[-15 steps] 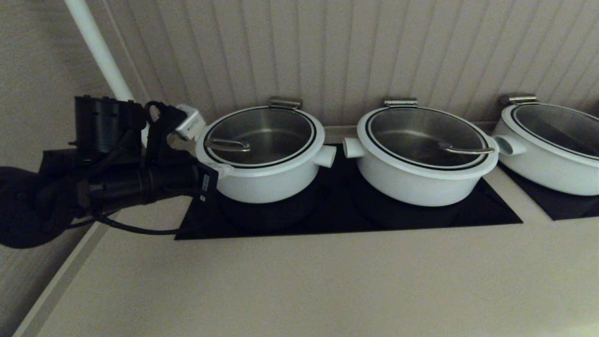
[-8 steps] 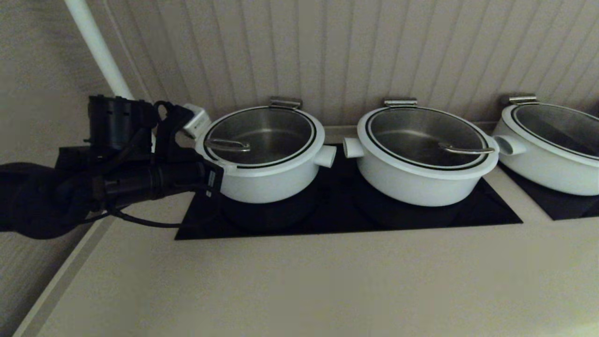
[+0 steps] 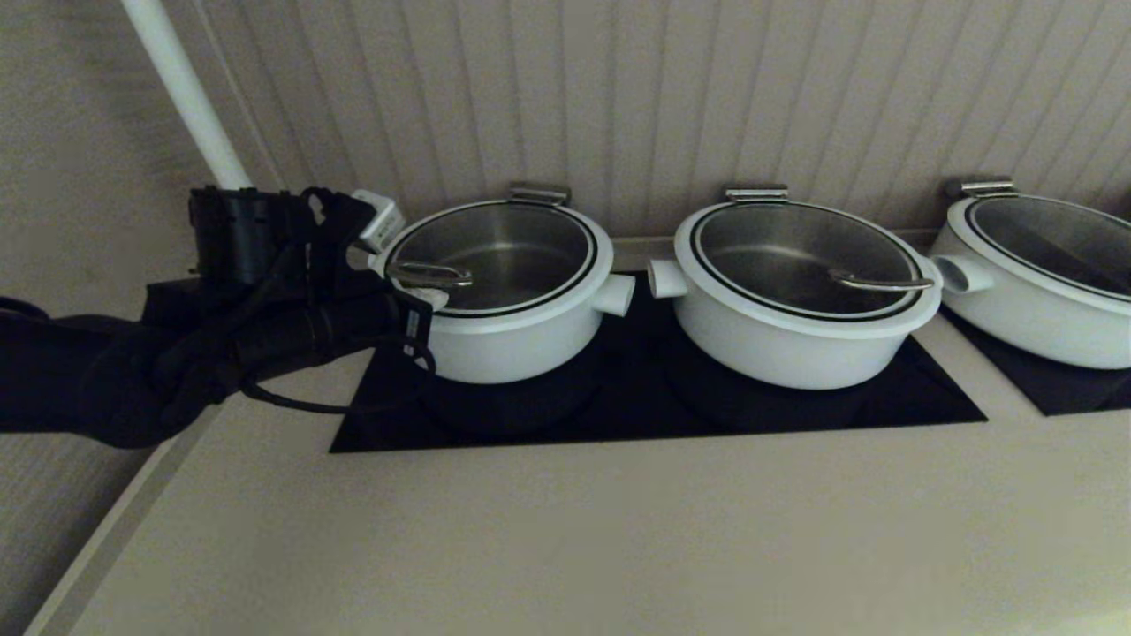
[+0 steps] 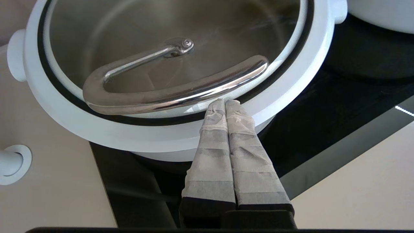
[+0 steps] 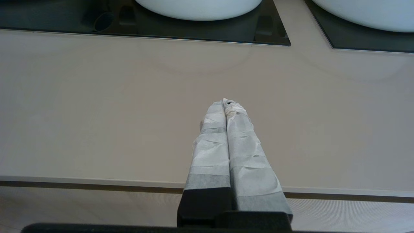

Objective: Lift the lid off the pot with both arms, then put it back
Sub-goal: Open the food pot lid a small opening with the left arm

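The pot (image 3: pixel 508 344) is the leftmost white one, its stub handle pointing right. The glass lid (image 3: pixel 499 256) sits on it, with its steel loop handle (image 3: pixel 430 276) near the left edge. My left gripper (image 3: pixel 433 296) reaches in from the left. In the left wrist view the left gripper (image 4: pixel 225 103) is shut and empty. Its taped tips lie over the lid's white rim (image 4: pixel 129 132), right against the loop handle (image 4: pixel 174 95). My right gripper (image 5: pixel 225 102) is shut and empty over the bare counter, and it is out of the head view.
A second white pot (image 3: pixel 795 336) with its lid stands to the right on the same black cooktop (image 3: pixel 618 406), and a third (image 3: pixel 1034 291) stands at the far right. A white pipe (image 3: pixel 185 88) and the wall stand behind. The beige counter (image 3: pixel 574 548) stretches in front.
My left arm has moved right towards the pot. Its shut tips now reach the lid's rim by the loop handle. The lid and pots have not moved.
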